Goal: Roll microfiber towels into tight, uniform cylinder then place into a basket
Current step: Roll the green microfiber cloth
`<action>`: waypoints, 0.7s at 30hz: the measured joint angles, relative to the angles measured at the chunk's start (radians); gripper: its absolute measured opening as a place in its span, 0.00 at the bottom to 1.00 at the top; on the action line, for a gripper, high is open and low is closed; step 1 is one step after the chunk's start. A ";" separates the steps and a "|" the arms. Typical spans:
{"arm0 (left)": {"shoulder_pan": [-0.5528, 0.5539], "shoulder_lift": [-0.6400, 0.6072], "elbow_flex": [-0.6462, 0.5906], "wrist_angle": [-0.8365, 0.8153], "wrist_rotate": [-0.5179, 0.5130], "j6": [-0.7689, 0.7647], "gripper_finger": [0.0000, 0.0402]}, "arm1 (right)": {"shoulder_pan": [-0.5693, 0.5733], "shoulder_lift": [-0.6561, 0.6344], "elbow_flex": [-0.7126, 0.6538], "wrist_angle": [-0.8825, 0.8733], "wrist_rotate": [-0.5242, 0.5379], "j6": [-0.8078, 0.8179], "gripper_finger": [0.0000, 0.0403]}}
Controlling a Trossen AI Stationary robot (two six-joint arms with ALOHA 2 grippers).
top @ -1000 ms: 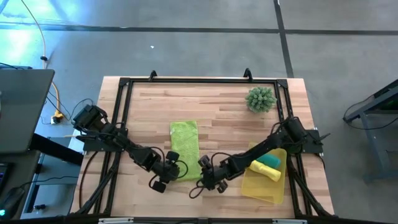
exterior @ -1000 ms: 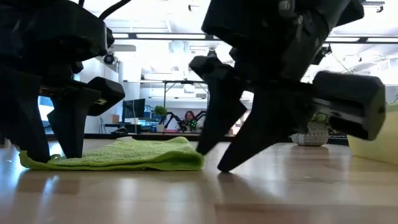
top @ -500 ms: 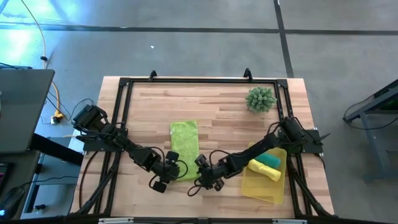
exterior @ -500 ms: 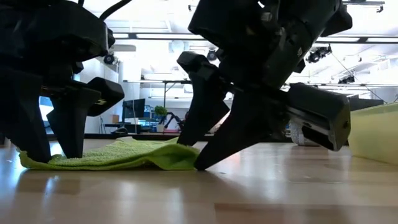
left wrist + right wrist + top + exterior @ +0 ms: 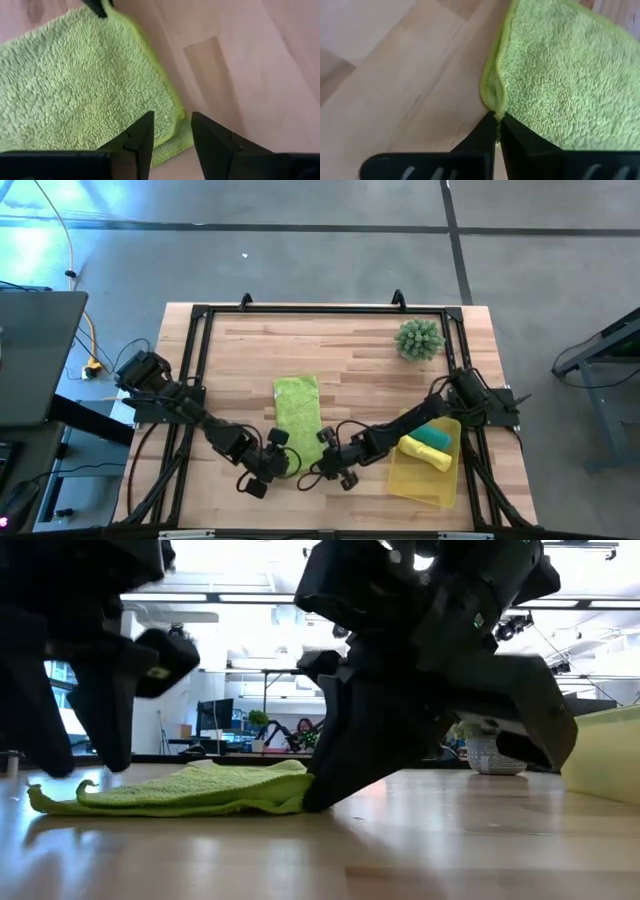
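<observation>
A lime green towel [image 5: 297, 418] lies flat as a long strip on the table's middle, one short end toward the near edge. My right gripper [image 5: 318, 468] is shut at the towel's near right corner. My left gripper [image 5: 277, 466] is open at the near left corner. In its wrist view the corner [image 5: 175, 131] shows between its two fingers, and in the low view the fingers [image 5: 110, 745] end just above the cloth. A rolled yellow towel [image 5: 425, 452] and a rolled teal towel [image 5: 437, 438] lie in the basket [image 5: 440, 495]. My right gripper [image 5: 496, 120] pinches the towel's right edge [image 5: 492, 102] at the near corner between its two fingertips. The fingers slant down from the table's right side, with their tips at table height [image 5: 312, 802]. The hem puckers at the pinch, and the rest of the towel lies flat on the table.
A spiky green ball-shaped plant [image 5: 419, 339] stands at the far right. The yellow basket [image 5: 600, 755] sits near the right edge, just on the near side of my right arm. A black frame [image 5: 300, 310] runs round the tabletop. Bare wood lies left and far of the towel.
My right gripper has moved toward the table's left onto the towel's near right corner and has shut on its edge. My left gripper has risen a little off the cloth, still open. The towel's near left corner now curls up slightly.
</observation>
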 joint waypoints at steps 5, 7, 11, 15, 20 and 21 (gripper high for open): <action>-0.045 0.000 0.078 -0.121 -0.034 0.000 0.30 | -0.028 -0.016 -0.003 0.007 -0.094 0.149 0.01; -0.067 0.000 0.108 -0.150 -0.059 0.000 0.30 | -0.046 -0.029 -0.005 0.005 -0.127 0.214 0.01; -0.110 -0.001 0.147 -0.179 -0.115 -0.001 0.30 | -0.091 -0.059 -0.005 0.021 -0.201 0.357 0.00; -0.143 -0.002 0.162 -0.176 -0.171 -0.009 0.30 | -0.146 -0.064 -0.005 0.035 -0.300 0.533 0.00; -0.164 -0.002 0.162 -0.195 -0.253 -0.081 0.30 | -0.195 -0.065 -0.004 0.016 -0.304 0.707 0.00; -0.165 -0.002 0.162 -0.201 -0.270 -0.097 0.30 | -0.200 -0.065 -0.004 0.014 -0.301 0.719 0.00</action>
